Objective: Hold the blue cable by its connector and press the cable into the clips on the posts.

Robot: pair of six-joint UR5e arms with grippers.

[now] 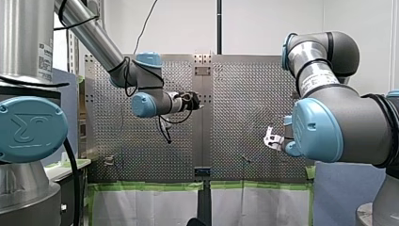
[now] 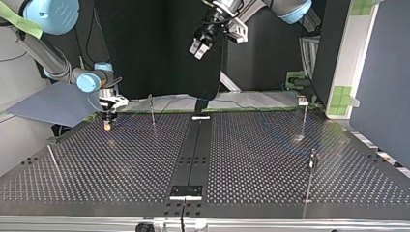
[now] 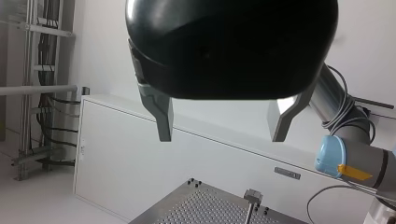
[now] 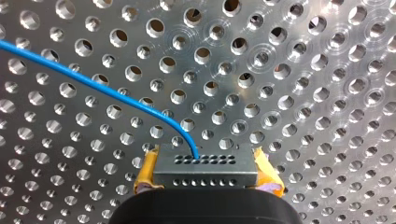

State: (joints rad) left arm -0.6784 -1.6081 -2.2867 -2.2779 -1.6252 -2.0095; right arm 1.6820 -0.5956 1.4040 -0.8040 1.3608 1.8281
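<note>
Within my right hand [image 4: 205, 175], grey holed connector [image 4: 205, 165], thin blue cable [image 4: 107, 91]

I work in a robotics lab: my left arm [image 1: 89, 30] and my right arm [image 1: 329, 117], both industrial machines with blue joint caps, stand at a perforated metal table [image 2: 121, 159] with thin posts [image 2: 304, 116] rising from its holes. Around it are bare white walls [image 3: 107, 56], a white cabinet [image 3: 140, 172] and a metal rack [image 3: 29, 70] hung with black cables [image 3: 46, 116]. Green tape [image 1: 146, 185] holds white sheeting [image 1: 141, 207] along the table's edge.
</note>
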